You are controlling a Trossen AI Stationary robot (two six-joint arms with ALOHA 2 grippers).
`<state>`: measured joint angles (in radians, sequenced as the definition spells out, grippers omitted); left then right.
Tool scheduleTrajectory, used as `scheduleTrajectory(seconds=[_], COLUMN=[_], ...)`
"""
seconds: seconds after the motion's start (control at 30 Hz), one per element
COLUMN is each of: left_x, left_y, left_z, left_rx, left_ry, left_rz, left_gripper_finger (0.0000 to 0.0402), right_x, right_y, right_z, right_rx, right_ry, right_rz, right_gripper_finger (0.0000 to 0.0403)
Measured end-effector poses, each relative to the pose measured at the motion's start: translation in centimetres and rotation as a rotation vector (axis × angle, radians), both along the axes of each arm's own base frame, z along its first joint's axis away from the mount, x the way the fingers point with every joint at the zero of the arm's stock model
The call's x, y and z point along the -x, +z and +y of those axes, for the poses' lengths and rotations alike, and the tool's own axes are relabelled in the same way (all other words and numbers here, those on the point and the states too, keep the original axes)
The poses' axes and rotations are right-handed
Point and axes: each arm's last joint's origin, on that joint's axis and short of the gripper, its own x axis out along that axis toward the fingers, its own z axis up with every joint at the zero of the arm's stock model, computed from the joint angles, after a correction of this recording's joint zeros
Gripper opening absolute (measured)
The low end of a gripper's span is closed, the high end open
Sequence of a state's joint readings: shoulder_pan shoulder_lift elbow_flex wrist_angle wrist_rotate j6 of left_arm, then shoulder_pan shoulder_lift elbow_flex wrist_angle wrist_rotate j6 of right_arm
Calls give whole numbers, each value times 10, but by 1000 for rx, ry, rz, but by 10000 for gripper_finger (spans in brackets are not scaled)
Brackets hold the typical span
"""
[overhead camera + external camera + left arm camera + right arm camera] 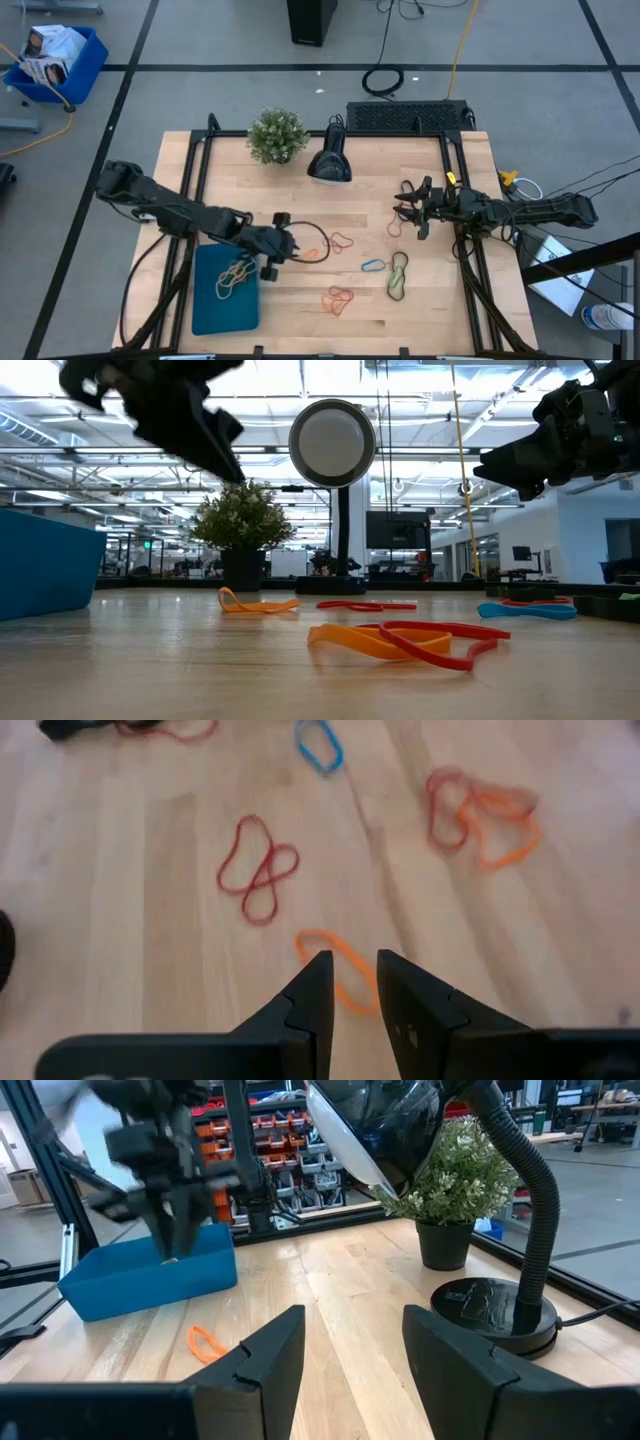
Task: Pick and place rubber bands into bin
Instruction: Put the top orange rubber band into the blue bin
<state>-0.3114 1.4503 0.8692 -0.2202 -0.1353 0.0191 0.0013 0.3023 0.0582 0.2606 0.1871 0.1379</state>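
Left gripper [352, 988]: dark fingers were set narrowly apart with nothing between them, held just beside the flat teal-blue rectangular bin [212, 306], above a thin orange rubber loop [338, 968] lying on the pale wooden table [300, 315]. Tan rubber bands [236, 277] were recorded inside the bin. Loose bands were noted on the table: a red twisted loop [258, 870], a blue loop [318, 744], a red-and-orange pair [482, 810], a green loop [398, 277]. Right gripper [352, 1342]: fingers were partly open and empty, held well apart from the bin, near the black gooseneck lamp [329, 158] and the small potted green plant [277, 135].
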Motion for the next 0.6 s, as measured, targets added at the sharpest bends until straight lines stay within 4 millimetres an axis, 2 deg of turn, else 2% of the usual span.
scheduleTrajectory(seconds=[0.2, 0.4, 0.6], left_x=[-15, -19, -20], left_y=[-27, -54, -68], left_z=[-4, -9, -15], left_rx=[-44, -71, -81], left_ry=[-36, -46, -56], left_rz=[45, 141, 180], left_gripper_finger=[88, 88, 88], right_x=[0, -1, -1], right_y=[-1, -2, -2], right_z=[0, 0, 0], right_rx=[0, 0, 0], right_ry=[0, 0, 0], right_rz=[8, 19, 25], right_gripper_finger=[164, 164, 164])
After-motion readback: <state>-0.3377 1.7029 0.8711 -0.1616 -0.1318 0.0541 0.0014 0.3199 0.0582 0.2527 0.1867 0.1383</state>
